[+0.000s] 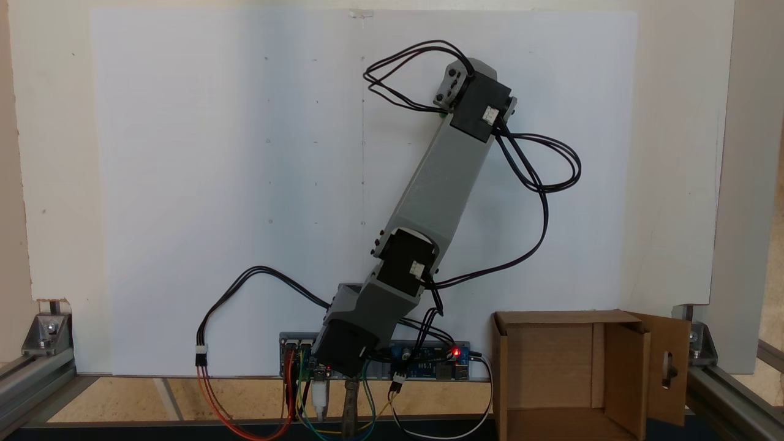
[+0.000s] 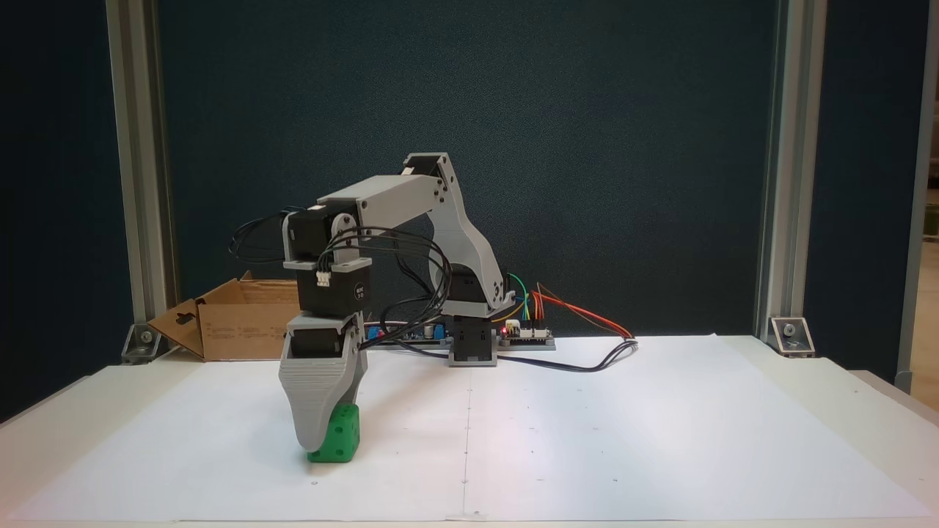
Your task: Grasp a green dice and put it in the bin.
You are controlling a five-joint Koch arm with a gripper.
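white paper sheet (image 2: 587,425), circuit board (image 2: 524,334), coloured wires (image 2: 579,312), aluminium frame posts (image 2: 781,169)

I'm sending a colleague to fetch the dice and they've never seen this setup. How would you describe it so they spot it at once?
Find the white paper sheet covering the table, then the grey arm's gripper pointing down at it. The green dice sits on the paper at the gripper's tip: a small bright green cube with round pips, the sheet's lone coloured object.
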